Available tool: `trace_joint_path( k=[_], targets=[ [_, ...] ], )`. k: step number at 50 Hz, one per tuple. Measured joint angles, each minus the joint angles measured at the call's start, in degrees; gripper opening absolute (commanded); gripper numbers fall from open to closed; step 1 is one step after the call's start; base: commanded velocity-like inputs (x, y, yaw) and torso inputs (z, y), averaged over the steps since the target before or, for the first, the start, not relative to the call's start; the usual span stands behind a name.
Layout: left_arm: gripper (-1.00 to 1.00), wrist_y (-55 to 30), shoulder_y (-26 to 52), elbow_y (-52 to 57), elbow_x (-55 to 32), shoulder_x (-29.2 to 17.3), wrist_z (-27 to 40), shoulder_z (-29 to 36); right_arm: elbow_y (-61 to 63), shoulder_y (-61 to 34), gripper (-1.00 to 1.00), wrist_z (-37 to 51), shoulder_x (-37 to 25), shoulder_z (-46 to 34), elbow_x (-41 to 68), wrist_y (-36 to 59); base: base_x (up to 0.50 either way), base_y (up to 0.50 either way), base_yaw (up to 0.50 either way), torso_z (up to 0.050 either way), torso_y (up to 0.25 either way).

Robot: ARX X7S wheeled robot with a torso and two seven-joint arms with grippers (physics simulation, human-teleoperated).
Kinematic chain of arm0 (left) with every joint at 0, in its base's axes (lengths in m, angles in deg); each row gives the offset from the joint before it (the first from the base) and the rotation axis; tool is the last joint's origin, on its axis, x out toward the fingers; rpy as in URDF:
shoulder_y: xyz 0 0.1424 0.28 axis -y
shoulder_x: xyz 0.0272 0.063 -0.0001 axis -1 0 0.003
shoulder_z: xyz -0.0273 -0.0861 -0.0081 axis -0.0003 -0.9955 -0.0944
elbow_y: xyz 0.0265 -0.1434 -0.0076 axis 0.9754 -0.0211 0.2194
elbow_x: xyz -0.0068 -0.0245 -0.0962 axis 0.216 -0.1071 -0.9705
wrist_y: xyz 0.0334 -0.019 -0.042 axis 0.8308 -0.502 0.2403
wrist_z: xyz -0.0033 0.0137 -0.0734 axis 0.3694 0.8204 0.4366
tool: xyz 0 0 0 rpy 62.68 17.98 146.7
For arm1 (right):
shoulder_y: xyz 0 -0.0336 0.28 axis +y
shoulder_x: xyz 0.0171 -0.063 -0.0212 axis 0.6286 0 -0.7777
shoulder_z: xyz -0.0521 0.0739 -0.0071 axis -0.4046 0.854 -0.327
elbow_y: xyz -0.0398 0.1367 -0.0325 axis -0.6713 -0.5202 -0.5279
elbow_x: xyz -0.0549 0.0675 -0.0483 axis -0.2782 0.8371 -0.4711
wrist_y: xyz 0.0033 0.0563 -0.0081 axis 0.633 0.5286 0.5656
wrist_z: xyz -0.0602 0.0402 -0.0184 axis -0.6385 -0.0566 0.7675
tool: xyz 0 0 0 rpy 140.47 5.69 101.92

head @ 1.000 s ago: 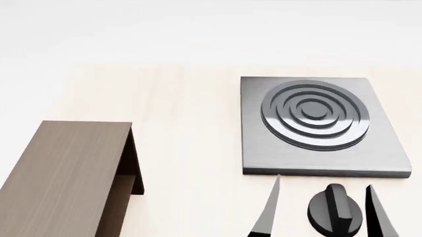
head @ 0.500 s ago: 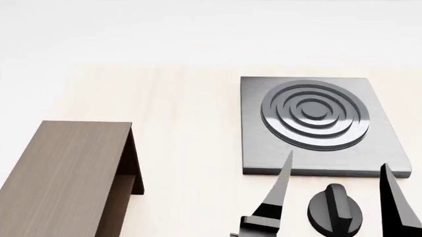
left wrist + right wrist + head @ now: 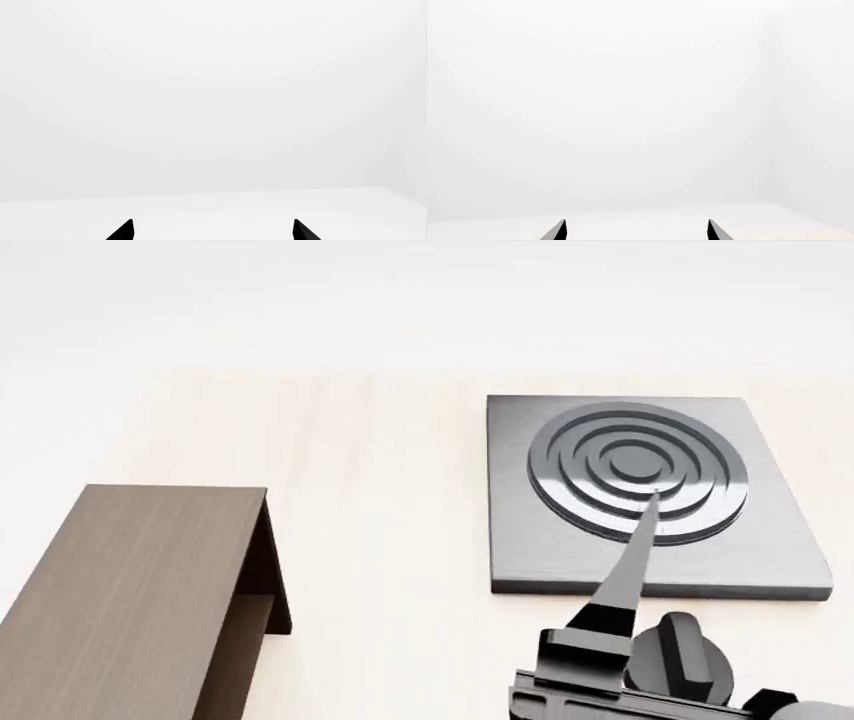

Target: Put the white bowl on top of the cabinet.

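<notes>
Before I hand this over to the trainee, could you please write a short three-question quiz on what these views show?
1. True or false: the white bowl stands on the cabinet.
2. Which lies nearer the stove plate: A, the cabinet, or B, the black knob?
3. Fill in: in the right wrist view, the fingertips of the right gripper stand ___ (apart / together).

Key:
1. False. The cabinet's top is bare, and no view shows the white bowl.
2. B.
3. Apart.
</notes>
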Motion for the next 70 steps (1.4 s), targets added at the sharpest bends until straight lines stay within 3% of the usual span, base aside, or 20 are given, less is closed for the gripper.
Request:
trace_joint_path(
  k=[8, 17, 23, 31, 37, 45, 62, 70],
  targets=[
    [1.00, 0.1, 0.1, -0.3, 0.0, -0.1, 0.1, 0.3, 0.0, -4.2, 1.00, 4.8, -7.0, -5.4, 2.6, -6.0, 0.00, 0.00, 0.00, 0.000, 0.000],
    [1.00, 0.2, 0.3, -0.6, 0.1, -0.3, 0.2, 0.6, 0.1, 0.2, 1.00, 7.5, -14.3, -2.5, 4.0, -11.2, 0.00, 0.00, 0.00, 0.000, 0.000],
    [1.00, 0.2, 0.3, -0.7, 0.0, -0.4, 0.2, 0.8, 0.1, 14.3, 1.00, 8.3, -17.5, 9.9, 3.6, -13.8, 0.00, 0.00, 0.00, 0.000, 0.000],
    [1.00, 0.4, 0.1, -0.6, -0.2, -0.4, 0.3, 0.8, 0.1, 46.5, 1.00, 8.8, -18.5, 39.9, 2.6, -16.8, 0.00, 0.00, 0.00, 0.000, 0.000],
    [1.00, 0.5, 0.0, -0.6, -0.2, -0.5, 0.3, 0.9, 0.1, 63.0, 1.00, 7.9, -15.0, 57.9, 3.4, -16.7, 0.00, 0.00, 0.00, 0.000, 0.000],
    [1.00, 0.6, -0.1, -0.6, -0.3, -0.5, 0.4, 1.0, 0.1, 74.0, 1.00, 5.1, -8.2, 74.5, 6.3, -13.6, 0.00, 0.00, 0.00, 0.000, 0.000],
    [1.00, 0.6, -0.1, -0.6, -0.3, -0.8, 0.7, 1.3, 0.1, 81.2, 1.00, -0.7, 7.9, 97.1, 14.4, -5.2, 0.00, 0.00, 0.00, 0.000, 0.000],
    [1.00, 0.6, -0.1, -0.7, -0.3, -0.9, 0.9, 1.4, -1.0, 81.2, 1.00, -3.6, 15.3, 103.2, 17.0, -1.5, 0.00, 0.00, 0.00, 0.000, 0.000]
  ],
)
